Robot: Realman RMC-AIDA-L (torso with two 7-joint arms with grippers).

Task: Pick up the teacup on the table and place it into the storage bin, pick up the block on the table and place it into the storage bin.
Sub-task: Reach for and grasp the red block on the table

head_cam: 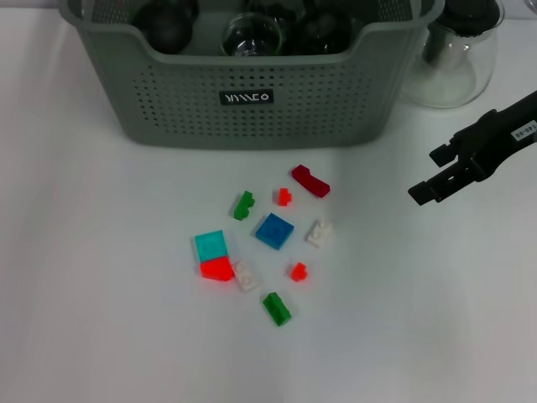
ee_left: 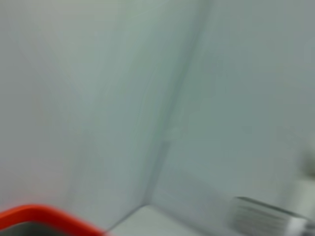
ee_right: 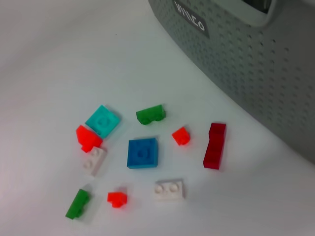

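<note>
The grey-green storage bin (head_cam: 252,105) stands at the back of the table; it also shows in the right wrist view (ee_right: 246,64). A clear glass teacup (head_cam: 250,35) sits inside it among dark round items. Several small blocks lie loose in front of the bin: a blue one (head_cam: 274,231) (ee_right: 142,153), a dark red one (head_cam: 310,180) (ee_right: 215,145), a teal one (head_cam: 211,245), green, white and small red ones. My right gripper (head_cam: 428,175) hovers open and empty to the right of the blocks. My left gripper is out of view.
A clear glass carafe (head_cam: 457,59) stands right of the bin, just behind my right arm. The left wrist view shows a pale blurred surface and an orange-red rim (ee_left: 44,216).
</note>
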